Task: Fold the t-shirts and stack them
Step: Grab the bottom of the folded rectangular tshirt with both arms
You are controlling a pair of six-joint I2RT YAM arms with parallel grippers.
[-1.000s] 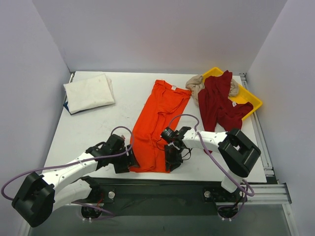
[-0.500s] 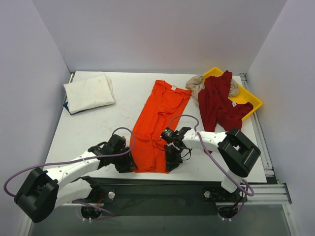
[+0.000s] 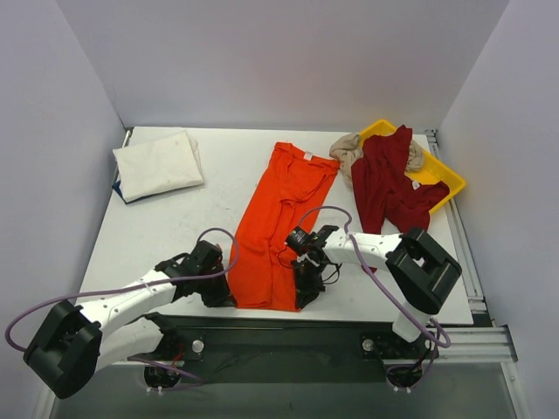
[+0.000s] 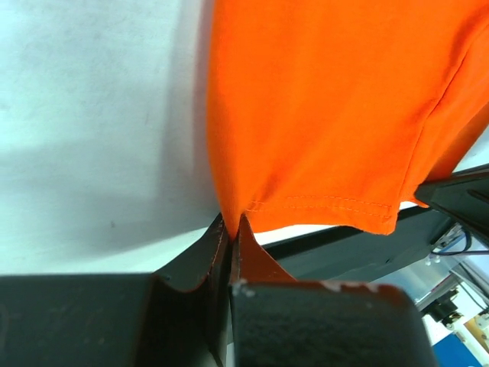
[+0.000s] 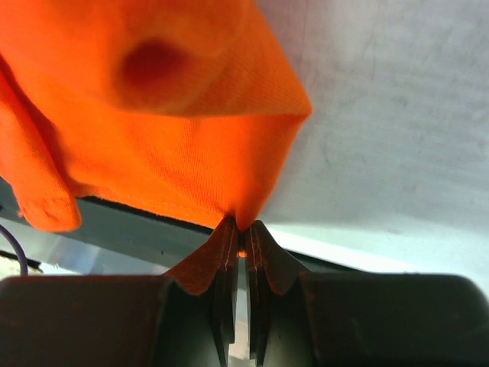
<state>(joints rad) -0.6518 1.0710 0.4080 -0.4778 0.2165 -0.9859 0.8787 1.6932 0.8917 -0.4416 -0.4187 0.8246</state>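
Pale grey walls (image 3: 288, 61) closed in the white table (image 3: 175, 227) on three sides. We saw the orange shirt (image 3: 279, 223) spread as a long strip down the middle of the table, collar at the far end and hem at the near edge, lying a little aslant. Our left gripper (image 3: 224, 295) sat low at the hem's near left corner. From its wrist camera, its jaws were clenched together with that stitched corner pinched between the tips. Our right gripper (image 3: 301, 295) sat at the near right corner. Its own camera showed the jaws closed on a folded point of orange cloth, which rose slightly off the table above them. The two grippers stood apart, with the width of the hem between them. The hem lay just short of the table's near edge. At the far left, well apart from the arms, the white shirt (image 3: 157, 164) lay folded flat. At the far right the tray (image 3: 444, 175) sat at an angle. The red shirt (image 3: 389, 183) was heaped across it and spilled onto the table, and the beige shirt (image 3: 348, 150) was bunched against the red one's far left side.
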